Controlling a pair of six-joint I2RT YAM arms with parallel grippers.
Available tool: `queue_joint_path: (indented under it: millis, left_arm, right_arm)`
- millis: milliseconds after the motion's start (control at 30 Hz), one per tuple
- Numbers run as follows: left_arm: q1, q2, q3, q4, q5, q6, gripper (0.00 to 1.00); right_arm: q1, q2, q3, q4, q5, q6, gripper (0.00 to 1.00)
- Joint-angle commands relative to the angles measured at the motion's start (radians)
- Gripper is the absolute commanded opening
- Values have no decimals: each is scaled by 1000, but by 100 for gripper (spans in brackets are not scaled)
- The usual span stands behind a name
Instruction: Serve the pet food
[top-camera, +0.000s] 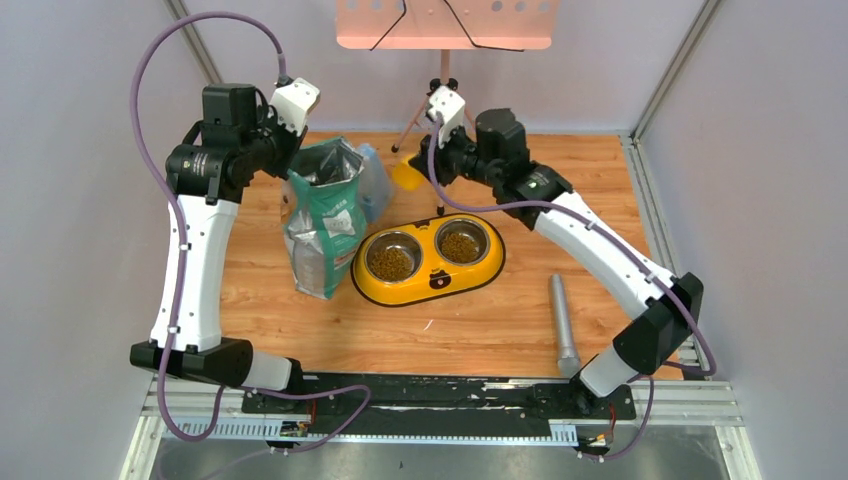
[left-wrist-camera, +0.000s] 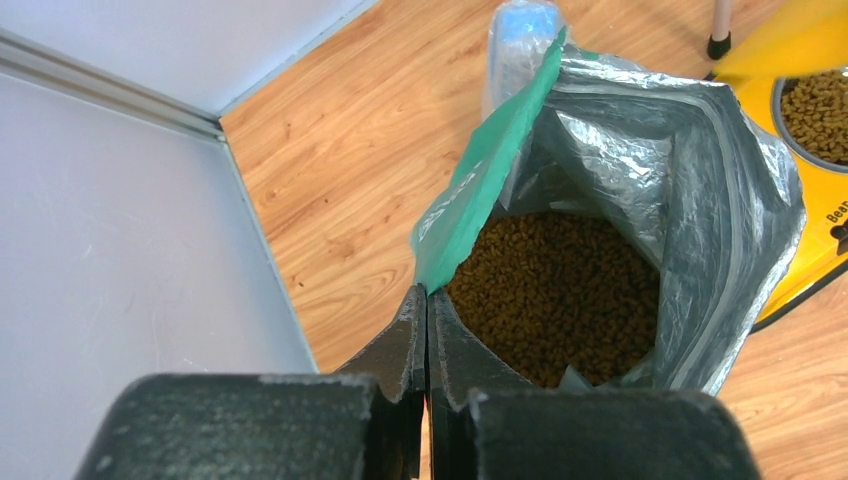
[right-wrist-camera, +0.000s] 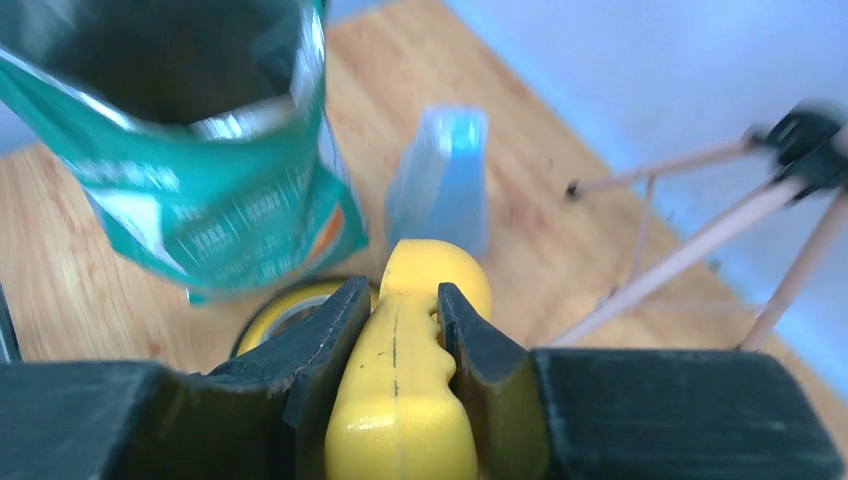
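Note:
The pet food (left-wrist-camera: 555, 290), small brown kibble, fills the bottom of the open green-and-white bag (top-camera: 325, 215). More pet food lies in both steel bowls of the yellow double feeder (top-camera: 428, 259). My left gripper (left-wrist-camera: 428, 295) is shut on the bag's green top edge (left-wrist-camera: 480, 180) and holds it open. My right gripper (right-wrist-camera: 400, 290) is shut on the handle of the yellow scoop (right-wrist-camera: 405, 370), held behind the feeder, right of the bag. The scoop shows in the top view (top-camera: 407, 177). Its inside is hidden.
A bluish clear plastic container (top-camera: 372, 180) stands behind the bag. A grey metal cylinder (top-camera: 563, 325) lies on the table at the right front. A tripod with a pink board (top-camera: 445, 25) stands at the back. Walls close both sides.

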Motion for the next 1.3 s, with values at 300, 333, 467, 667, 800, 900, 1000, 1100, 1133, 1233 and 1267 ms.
queue_joint_path:
  millis: [300, 333, 467, 667, 800, 900, 1000, 1100, 1133, 1233, 1267]
  left_arm:
    - [4, -89, 25, 162, 119, -68, 0]
    - [4, -88, 29, 156, 147, -72, 0]
    - [4, -88, 42, 152, 183, -99, 0]
    - [4, -92, 39, 148, 193, -106, 0]
    - [4, -97, 27, 146, 191, -100, 0]
    - [4, -92, 31, 146, 185, -93, 0]
    - [4, -71, 62, 147, 185, -72, 0]
    - [4, -33, 85, 177, 196, -54, 0]
    - [4, -23, 95, 187, 197, -53, 0]
    - [4, 30, 143, 212, 218, -64, 0]
    - [4, 38, 171, 213, 222, -71, 0]
  right_arm:
    - [-2, 73, 399, 140, -154, 262, 0]
    - [-2, 78, 389, 154, -182, 272, 0]
    - [-2, 121, 374, 164, -303, 274, 0]
    - [-7, 121, 288, 149, -366, 179, 0]
    - [-8, 117, 284, 130, -399, 150, 0]
    - [-9, 146, 321, 104, -423, 136, 0]
    - [-8, 203, 384, 65, -456, 102, 0]
    - [8, 297, 464, 31, -468, 56, 0]
    - [12, 327, 503, 14, -478, 50, 0]
    - [26, 421, 626, -73, -488, 38, 0]
    - [29, 439, 656, -92, -505, 39, 0]
